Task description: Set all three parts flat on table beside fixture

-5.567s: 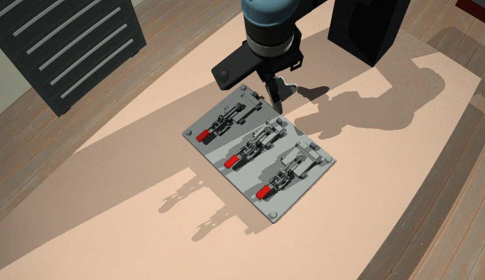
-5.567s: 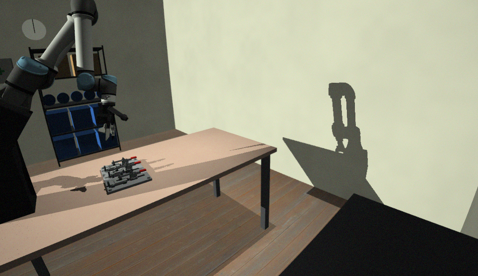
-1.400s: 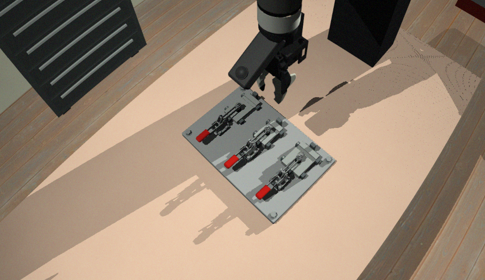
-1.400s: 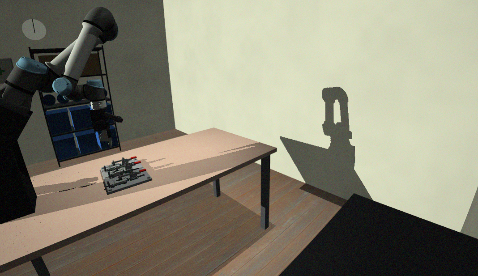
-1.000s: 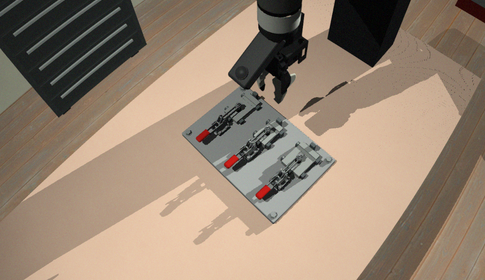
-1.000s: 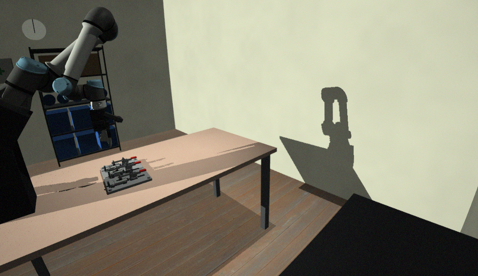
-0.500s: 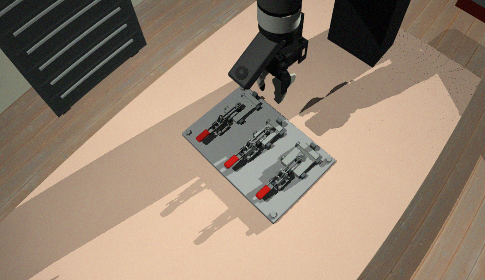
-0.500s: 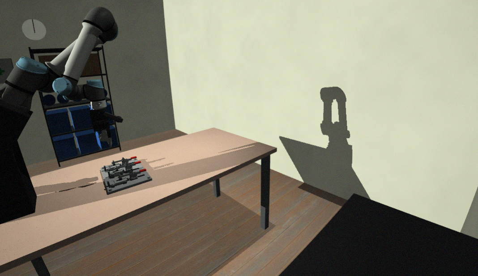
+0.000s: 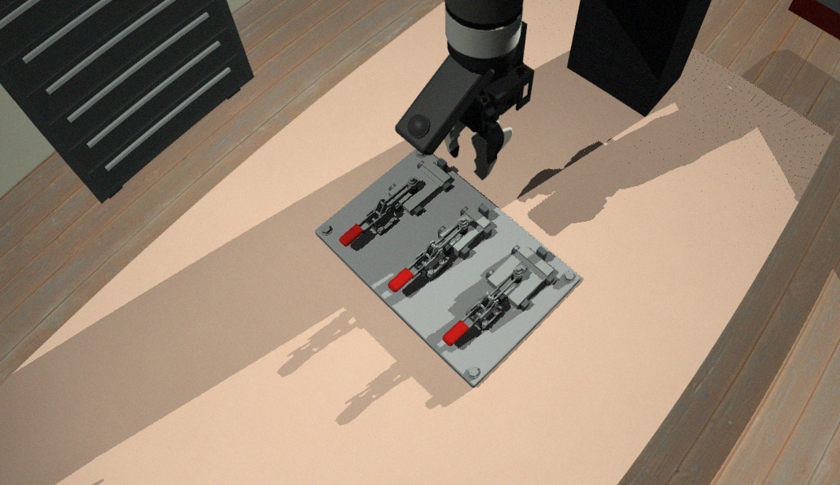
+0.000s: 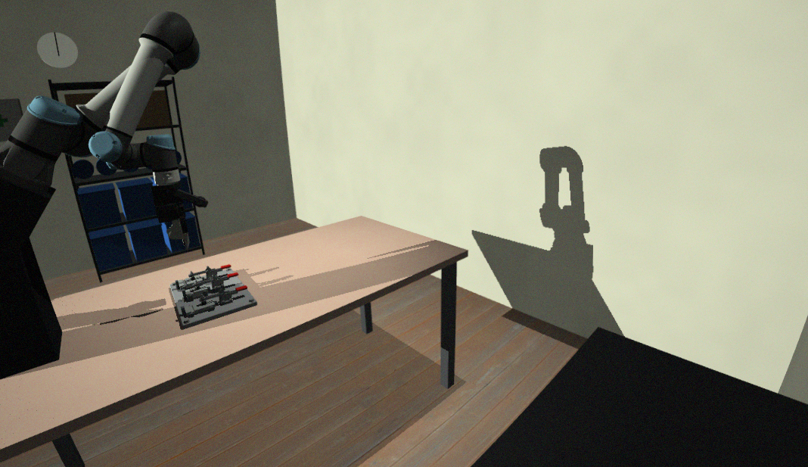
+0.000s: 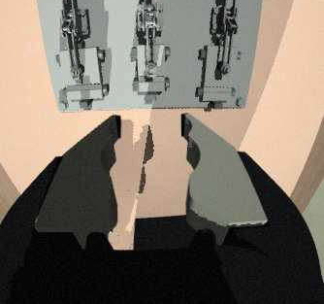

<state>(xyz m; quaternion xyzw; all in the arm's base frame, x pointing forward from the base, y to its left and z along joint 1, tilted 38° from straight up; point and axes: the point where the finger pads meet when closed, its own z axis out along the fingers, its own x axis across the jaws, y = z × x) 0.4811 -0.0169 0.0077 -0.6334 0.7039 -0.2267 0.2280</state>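
The grey fixture plate (image 9: 421, 313) (image 10: 220, 312) (image 11: 181, 52) lies on the table and bears three grey parts. One part (image 9: 529, 289) (image 11: 92, 67) sits at the near right in the top view, a narrower part (image 9: 464, 244) (image 11: 142, 67) in the middle, and a third part (image 9: 427, 198) (image 11: 210, 67) at the far left. A toggle clamp with a red handle (image 9: 455, 332), another red handle (image 9: 400, 279) and a third (image 9: 351, 234) reach over them, their tips on the parts. My gripper (image 9: 469, 163) (image 10: 178, 244) (image 11: 150, 116) is partly open and empty, above the table just off the plate's robot-side edge.
The table (image 9: 526, 430) (image 10: 357, 235) extends around the fixture. The dark robot pedestal (image 9: 619, 53) stands behind the gripper. A dark drawer cabinet (image 9: 142, 64) stands beyond the table at the upper left, and a shelf with blue bins (image 10: 137, 200) stands behind the arm.
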